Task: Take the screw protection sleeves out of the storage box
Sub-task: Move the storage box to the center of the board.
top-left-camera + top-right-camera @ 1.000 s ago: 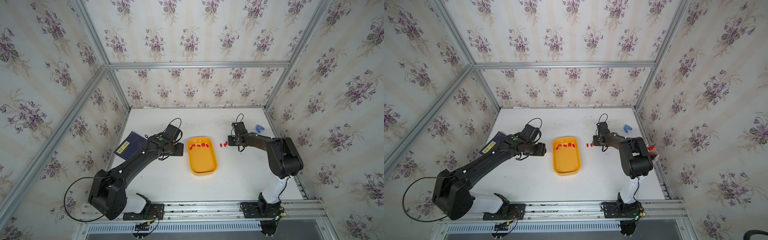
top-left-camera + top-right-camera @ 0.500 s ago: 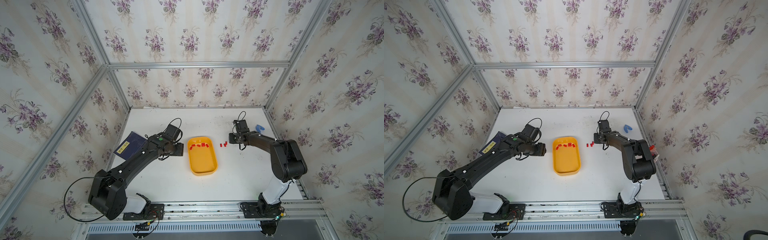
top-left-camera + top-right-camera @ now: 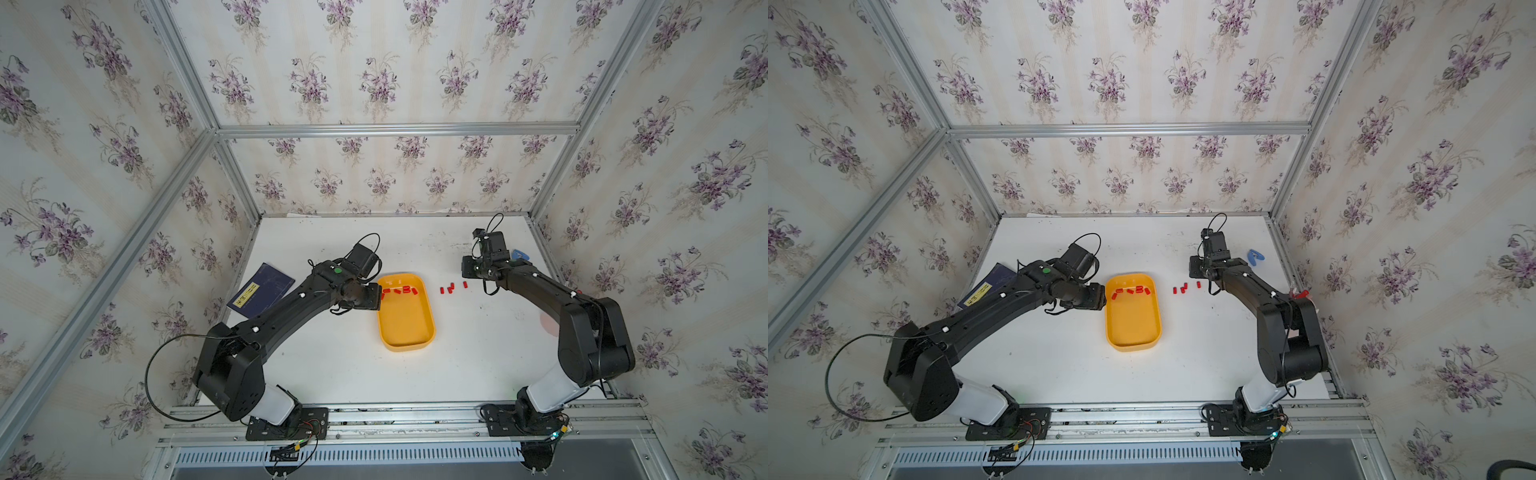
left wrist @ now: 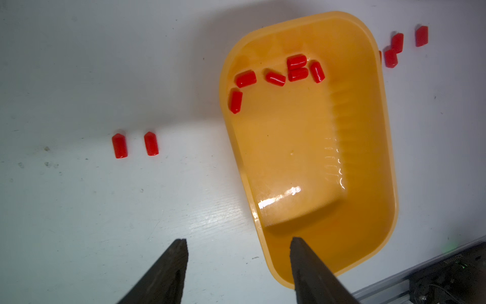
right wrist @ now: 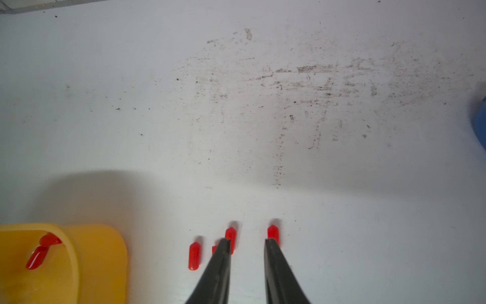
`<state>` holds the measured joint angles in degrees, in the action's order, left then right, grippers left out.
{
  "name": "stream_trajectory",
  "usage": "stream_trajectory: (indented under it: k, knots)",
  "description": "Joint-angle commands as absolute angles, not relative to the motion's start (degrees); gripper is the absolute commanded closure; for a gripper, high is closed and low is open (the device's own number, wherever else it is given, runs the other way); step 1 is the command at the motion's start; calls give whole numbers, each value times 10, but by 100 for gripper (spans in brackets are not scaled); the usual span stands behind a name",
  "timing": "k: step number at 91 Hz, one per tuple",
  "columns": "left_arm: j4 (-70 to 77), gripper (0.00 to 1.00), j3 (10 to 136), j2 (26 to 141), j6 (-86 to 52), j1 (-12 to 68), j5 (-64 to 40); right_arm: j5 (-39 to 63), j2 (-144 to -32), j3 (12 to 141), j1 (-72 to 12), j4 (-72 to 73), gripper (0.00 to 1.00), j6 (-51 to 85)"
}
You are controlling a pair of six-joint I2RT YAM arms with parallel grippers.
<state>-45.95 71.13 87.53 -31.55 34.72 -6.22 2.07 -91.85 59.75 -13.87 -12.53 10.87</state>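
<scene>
The white table [image 3: 332, 365] carries the storage box [image 3: 405, 345] at frame centre. Four screw protection sleeves [image 3: 465, 284] lie just right of it, a navy booklet [image 3: 262, 291] at left and a blue item [image 3: 519, 254] at right.

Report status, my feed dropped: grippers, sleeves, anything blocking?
Left gripper open, empty, over storage box edge. Right gripper barely open, empty, by sleeves on table. Six in box, six out. No obstruction seen.
</scene>
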Motion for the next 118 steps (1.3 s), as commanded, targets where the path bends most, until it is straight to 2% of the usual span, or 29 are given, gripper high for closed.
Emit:
stream_trajectory:
  k: [1,15,38,69,90,118]
  knots:
    - [-495,36,751,905,-347,366,-49,62,-892,582,-141,-133,72,140]
    - [-492,40,807,960,-392,386,-63,79,-865,559,-149,-132,72,151]
    - [-471,52,864,1062,-498,389,-61,92,-863,551,-154,-135,72,146]
    - [-498,51,962,1151,-605,391,-19,109,-875,554,-157,-128,72,132]
    - [-474,51,956,1178,-652,392,1,124,-881,554,-157,-122,72,122]
    - [-425,52,912,1170,-627,394,11,130,-876,551,-165,-123,72,121]
